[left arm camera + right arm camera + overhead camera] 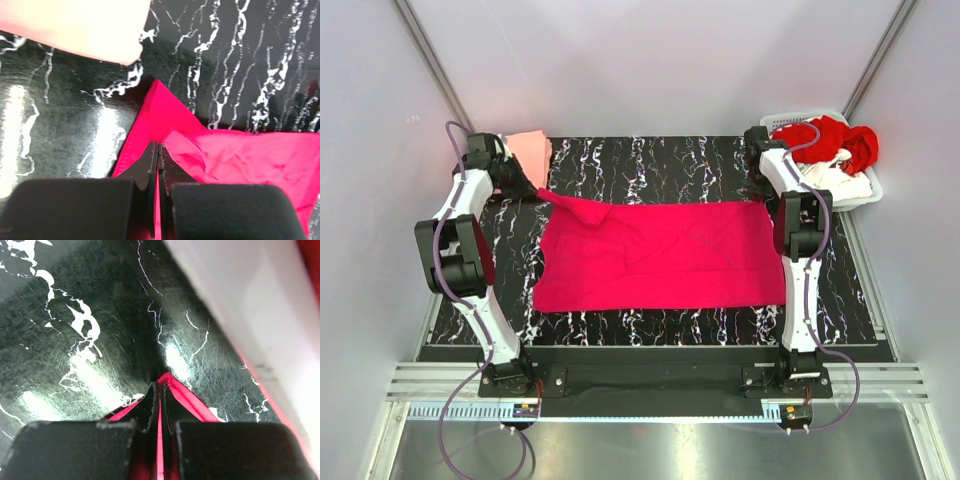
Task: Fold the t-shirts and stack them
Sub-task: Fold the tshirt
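Top external view: the vivid magenta-pink cloth t-shirt lies spread across the black white-veined marble-pattern tabletop; the left gripper and the right gripper each pinch 1 far corner, jaws closed.

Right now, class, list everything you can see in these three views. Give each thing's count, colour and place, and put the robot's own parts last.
magenta t-shirt: one, vivid magenta-pink, spread across the middle of the table
salmon t-shirt: one, pale salmon-pink, far left corner of the table
red cloth: count unclear, red, heaped in the basket
white cloth: count unclear, white, in the basket beside the red
basket: one, white plastic, far right
table: one, black with white marbling
left gripper: one, black, shut on the magenta t-shirt's far left corner
right gripper: one, black, shut on its far right corner
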You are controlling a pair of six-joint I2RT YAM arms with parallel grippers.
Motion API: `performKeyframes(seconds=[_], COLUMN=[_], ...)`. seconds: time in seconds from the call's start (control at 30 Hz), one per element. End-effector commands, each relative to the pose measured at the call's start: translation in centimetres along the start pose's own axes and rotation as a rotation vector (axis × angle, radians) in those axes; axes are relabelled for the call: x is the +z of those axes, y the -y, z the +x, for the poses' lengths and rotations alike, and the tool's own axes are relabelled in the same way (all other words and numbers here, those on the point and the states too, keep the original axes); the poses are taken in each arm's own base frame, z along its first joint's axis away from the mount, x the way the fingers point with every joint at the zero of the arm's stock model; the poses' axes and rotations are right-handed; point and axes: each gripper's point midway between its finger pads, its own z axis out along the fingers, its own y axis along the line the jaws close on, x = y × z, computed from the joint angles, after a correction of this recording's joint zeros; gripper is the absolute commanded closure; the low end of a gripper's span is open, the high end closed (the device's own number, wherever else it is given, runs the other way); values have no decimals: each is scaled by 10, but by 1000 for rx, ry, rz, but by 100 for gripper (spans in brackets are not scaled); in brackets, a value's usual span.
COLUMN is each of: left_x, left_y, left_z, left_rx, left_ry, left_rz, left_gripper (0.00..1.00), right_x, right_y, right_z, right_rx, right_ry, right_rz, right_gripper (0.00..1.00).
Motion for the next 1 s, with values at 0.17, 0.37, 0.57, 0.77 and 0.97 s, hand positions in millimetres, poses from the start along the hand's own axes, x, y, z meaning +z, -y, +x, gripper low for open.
performKeyframes(seconds=[0.17,0.37,0.57,0.77,0.97], left_x=[-33,-61,-86,-109,-115], left_y=[44,55,63,67,58], left_z=[-23,-16,6,30,61], left_rx=[-68,-99,-141,-142,-143], left_ry=[40,30,12,1,-30], left_rz=[148,148,152,153,141], left_gripper=[100,100,100,100,100], right_x=[-58,-81,-95,-109,-114], right_y=[2,8,19,29,37], right_z=[-22,-19,-9,0,16], right_rx=[53,64,65,62,57], right_ry=[47,55,62,73,61], right_rz=[-115,-145,-157,-165,-170], right_gripper=[100,100,100,100,100])
